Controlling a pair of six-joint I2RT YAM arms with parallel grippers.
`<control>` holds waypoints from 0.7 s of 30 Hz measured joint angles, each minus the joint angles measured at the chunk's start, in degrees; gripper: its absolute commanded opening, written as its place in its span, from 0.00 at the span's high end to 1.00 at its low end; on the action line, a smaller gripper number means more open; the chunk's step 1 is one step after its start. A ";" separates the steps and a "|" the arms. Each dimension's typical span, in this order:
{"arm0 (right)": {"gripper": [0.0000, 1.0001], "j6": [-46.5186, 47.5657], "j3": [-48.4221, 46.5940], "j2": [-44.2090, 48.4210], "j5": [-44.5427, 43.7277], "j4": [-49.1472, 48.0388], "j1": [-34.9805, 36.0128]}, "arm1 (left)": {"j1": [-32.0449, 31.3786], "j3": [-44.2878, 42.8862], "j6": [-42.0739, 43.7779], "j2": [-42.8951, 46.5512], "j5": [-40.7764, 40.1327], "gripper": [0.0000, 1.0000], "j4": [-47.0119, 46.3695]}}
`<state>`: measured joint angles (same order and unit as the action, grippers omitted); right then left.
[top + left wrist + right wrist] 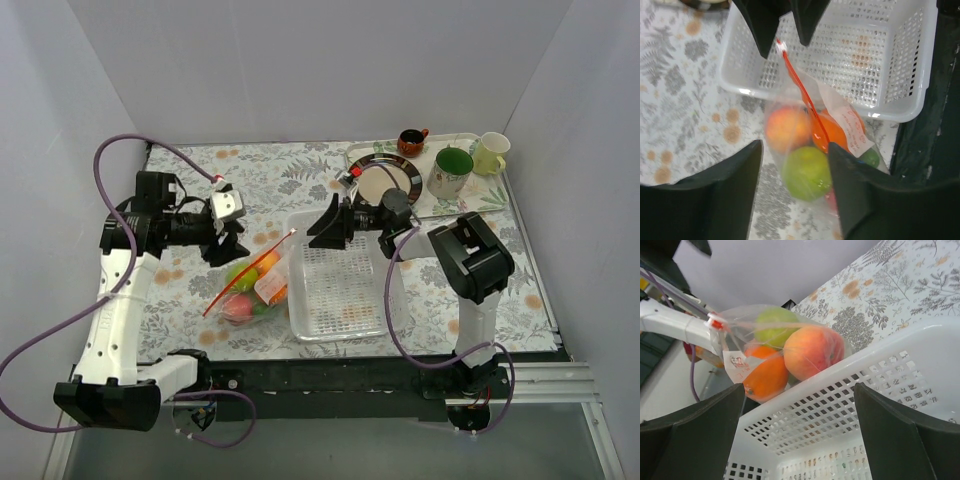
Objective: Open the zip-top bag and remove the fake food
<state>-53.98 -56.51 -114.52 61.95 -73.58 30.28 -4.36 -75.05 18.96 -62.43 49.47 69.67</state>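
The zip-top bag lies on the floral cloth, leaning on the left wall of the white mesh basket. Its orange-red zip strip looks shut. Inside is the fake food: a peach, an orange, a lime-green apple and a small dark green piece. My left gripper is open and hovers well above the bag's far left end. My right gripper is open and empty above the basket's far left corner, facing the bag.
A tray at the back right carries a shiny plate, a green mug, a pale yellow cup and a small brown cup. The black table edge runs along the front. White walls enclose the table.
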 measured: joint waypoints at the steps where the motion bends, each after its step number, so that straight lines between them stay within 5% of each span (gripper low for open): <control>1: 0.02 2.23 0.87 0.87 -0.31 0.09 0.00 | 0.02 -1.55 -1.40 -0.85 0.68 0.23 -0.22; 5: 0.02 11.96 5.11 7.28 -1.25 0.09 0.00 | -0.15 -5.75 -6.56 -3.28 5.27 0.06 -2.38; 12: 0.02 20.90 6.12 14.71 -1.51 -1.53 0.00 | -8.70 3.04 -15.80 -2.91 2.64 0.03 -11.72; 17: 0.02 23.91 8.37 16.37 -1.86 -1.51 0.00 | -16.35 6.03 -21.31 -5.07 -3.58 0.18 -17.51; 21: 0.02 25.94 10.19 18.08 -2.08 -1.40 0.00 | -16.94 6.27 -22.77 -5.99 -8.39 0.46 -20.46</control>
<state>-28.03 -46.33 -96.44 59.88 -74.98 30.28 -21.30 -68.77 -3.81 -68.42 41.08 49.21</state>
